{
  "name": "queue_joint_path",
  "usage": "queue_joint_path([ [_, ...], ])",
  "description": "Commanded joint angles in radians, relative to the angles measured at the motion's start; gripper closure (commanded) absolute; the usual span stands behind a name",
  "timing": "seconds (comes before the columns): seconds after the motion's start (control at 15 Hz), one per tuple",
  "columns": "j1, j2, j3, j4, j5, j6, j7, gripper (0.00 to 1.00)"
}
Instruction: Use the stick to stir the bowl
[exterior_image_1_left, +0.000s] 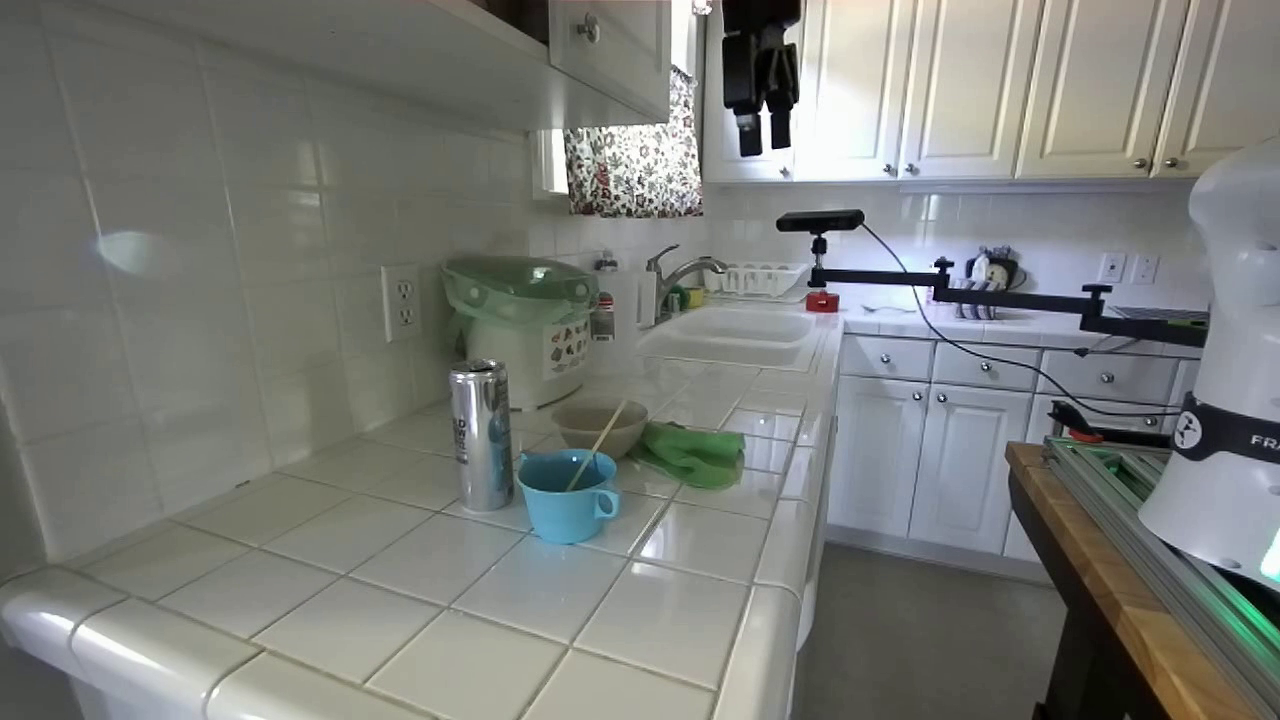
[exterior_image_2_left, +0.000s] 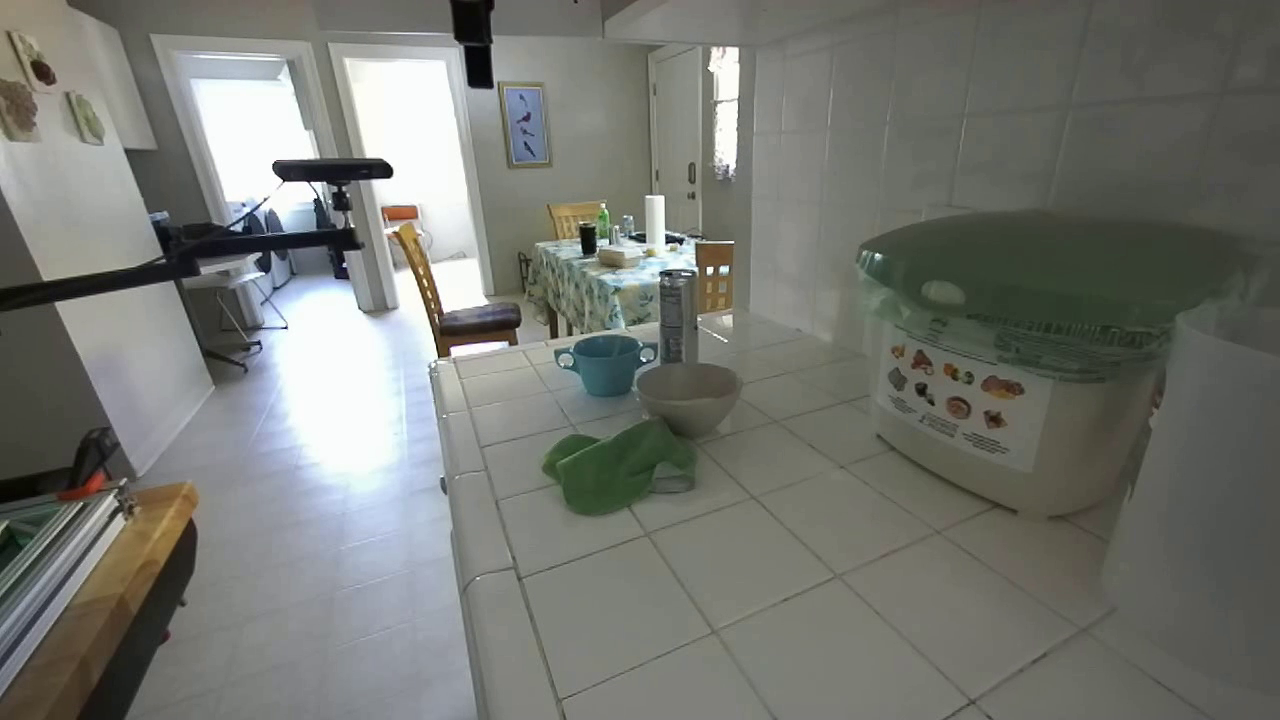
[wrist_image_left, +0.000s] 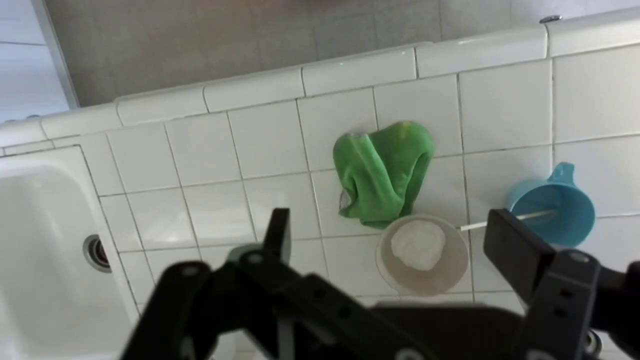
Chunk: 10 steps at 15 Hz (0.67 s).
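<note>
Thin stick (exterior_image_1_left: 598, 445) leaning in the blue bowl (exterior_image_1_left: 556, 508), upper end projecting — probably light, stiff, prone to roll (best pinched near that end); gripper (wrist_image_left: 388, 212) empty, jaws wide apart.

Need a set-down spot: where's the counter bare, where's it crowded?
Bare: tiles between sink and green cloth; in an exterior view, foreground tiles from the blue bowl to the counter's near edge. Crowded: silver can, blue bowl, beige bowl, green cloth bunched close, stick slanting from the blue bowl.
</note>
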Motion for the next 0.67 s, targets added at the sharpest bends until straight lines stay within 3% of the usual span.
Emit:
queue_joint_path([
  [0.0, -0.009, -0.040, -0.004, -0.075, 0.012, 0.147, -0.008, 0.00],
  [0.6, -0.008, -0.069, -0.011, -0.163, 0.110, 0.366, -0.010, 0.00],
])
